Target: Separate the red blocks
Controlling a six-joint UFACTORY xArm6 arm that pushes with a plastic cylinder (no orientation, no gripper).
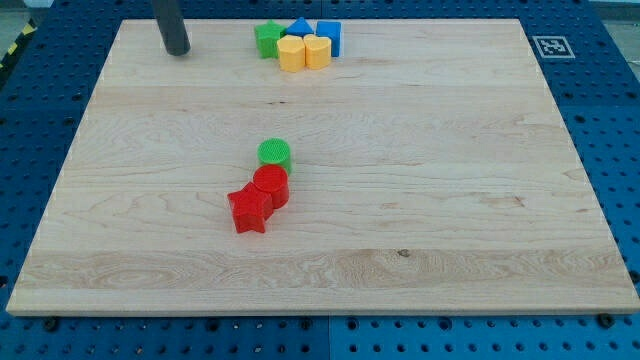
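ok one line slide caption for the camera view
My tip waits at the view's top left, far from the touching red cylinder and red star.

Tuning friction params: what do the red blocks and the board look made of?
Red star block and red cylinder: likely plastic, matte, uniform saturated colour, faint ridged lines hinting at 3D printing. Board: wood, pale, visible grain and plank seams, smooth low-sheen finish.

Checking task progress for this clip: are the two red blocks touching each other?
Touching. The camera view shows the red cylinder pressed against the red star-shaped block with no board showing between them. My tip is far off, toward the view's top left.
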